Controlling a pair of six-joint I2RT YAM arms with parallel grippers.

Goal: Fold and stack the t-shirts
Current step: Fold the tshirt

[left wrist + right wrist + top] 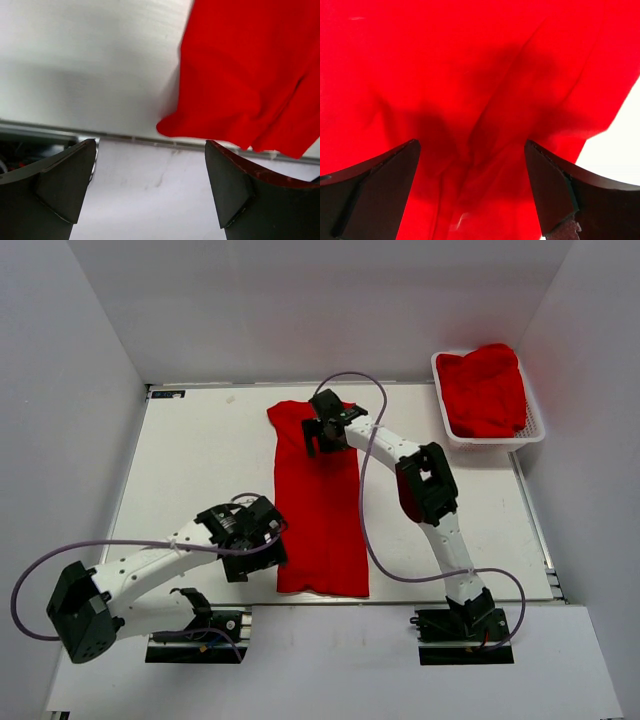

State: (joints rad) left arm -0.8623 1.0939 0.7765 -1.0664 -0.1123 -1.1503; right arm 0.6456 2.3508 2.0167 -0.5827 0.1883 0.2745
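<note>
A red t-shirt lies folded into a long narrow strip down the middle of the table. My left gripper stands open at the strip's near left edge; in the left wrist view the shirt's corner lies beyond the fingertips, with nothing between them. My right gripper hovers open over the strip's far end; wrinkled red cloth fills the right wrist view between the spread fingers. More red t-shirts are heaped at the back right.
A white mesh basket at the back right corner holds the heap of shirts. White walls close the table on three sides. The table's near edge runs just behind the left fingertips.
</note>
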